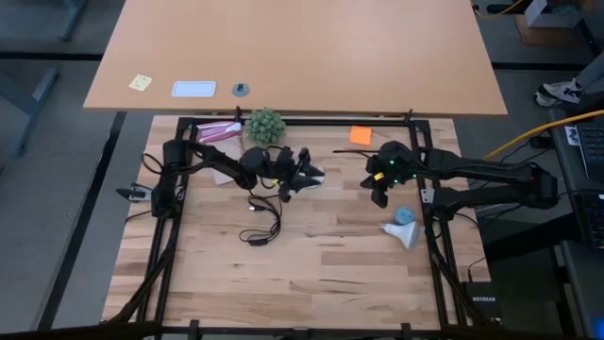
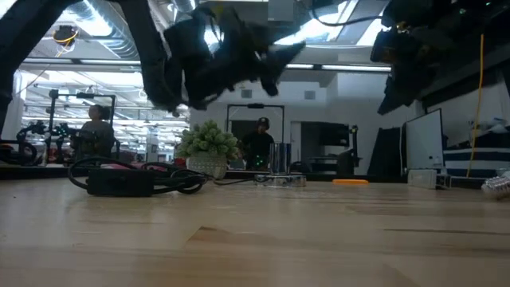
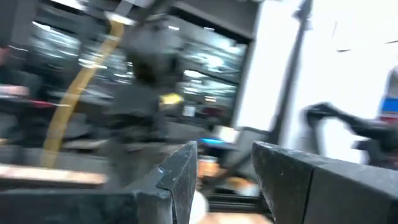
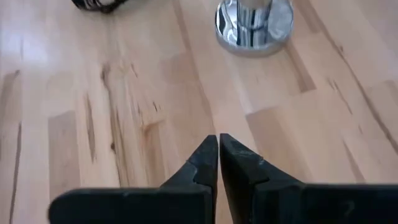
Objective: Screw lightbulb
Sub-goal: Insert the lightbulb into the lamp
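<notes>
Right gripper [image 1: 379, 195]: hanging well above the wooden table [image 1: 330, 279] toward its right side, pressing both fingers [image 4: 205, 155] flat together, clamping nothing, pointing across bare planks toward the silvery socket disc [image 4: 254, 22]. Lying on the wood close by, nearer the front edge than that gripper and apart from it: the lightbulb [image 1: 403, 235], white and cone-shaped, resting on its side, touching or nearly touching a small light-blue object [image 1: 404, 215] just behind it. Left gripper [image 1: 307, 176]: hovering raised over the middle of the table, well above the surface in the low view [image 2: 275, 54], looking level out into the room; gripping or not, impossible telling from here, with only a pale blur showing low in its own wrist view. Standing on the wood beneath it in the low view: the socket disc [image 2: 279, 177], shining. Trailing from there toward the front: a black cord [image 1: 264, 225], looping and ending in a dark block [image 2: 119, 182]. Sitting at the back edge: a little green plant [image 1: 265, 125] in a pale pot, and to its right an orange piece [image 1: 360, 135]. Standing far off in the room behind: two people [image 2: 97, 127], blurred.
</notes>
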Motion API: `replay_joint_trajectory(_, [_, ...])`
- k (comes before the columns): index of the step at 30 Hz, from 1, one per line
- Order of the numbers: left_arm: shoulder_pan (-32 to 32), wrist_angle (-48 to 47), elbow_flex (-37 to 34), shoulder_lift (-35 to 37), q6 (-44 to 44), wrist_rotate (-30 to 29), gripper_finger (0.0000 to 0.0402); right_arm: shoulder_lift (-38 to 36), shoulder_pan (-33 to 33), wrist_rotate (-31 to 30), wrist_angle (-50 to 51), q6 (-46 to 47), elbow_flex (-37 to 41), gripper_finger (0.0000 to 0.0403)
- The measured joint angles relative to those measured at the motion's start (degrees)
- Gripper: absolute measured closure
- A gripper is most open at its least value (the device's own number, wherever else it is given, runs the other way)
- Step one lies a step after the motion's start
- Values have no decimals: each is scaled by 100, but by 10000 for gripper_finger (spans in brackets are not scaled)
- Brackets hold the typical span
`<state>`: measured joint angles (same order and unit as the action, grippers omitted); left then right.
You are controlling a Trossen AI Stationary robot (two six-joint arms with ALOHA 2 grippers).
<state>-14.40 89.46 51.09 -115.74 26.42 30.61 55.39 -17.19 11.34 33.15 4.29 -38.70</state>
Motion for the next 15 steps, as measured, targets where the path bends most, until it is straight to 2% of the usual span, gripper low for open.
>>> replay_joint_trajectory(5, [-183,-458,0,487,821,1224,259,-4,0,-14,-14,11,0,379])
replay_joint_trajectory(9, [-531,-1822,0,867,896,2002,259,-4,0,-16,-19,15,0,379])
replay_joint_trajectory(12, [-838,-3536,0,1060,254,1992,259,-4,0,-33,-28,15,0,379])
replay_joint_trajectory(15, [-1123,-5216,-2,1172,-510,1362,259,-4,0,-118,-60,18,0,379])
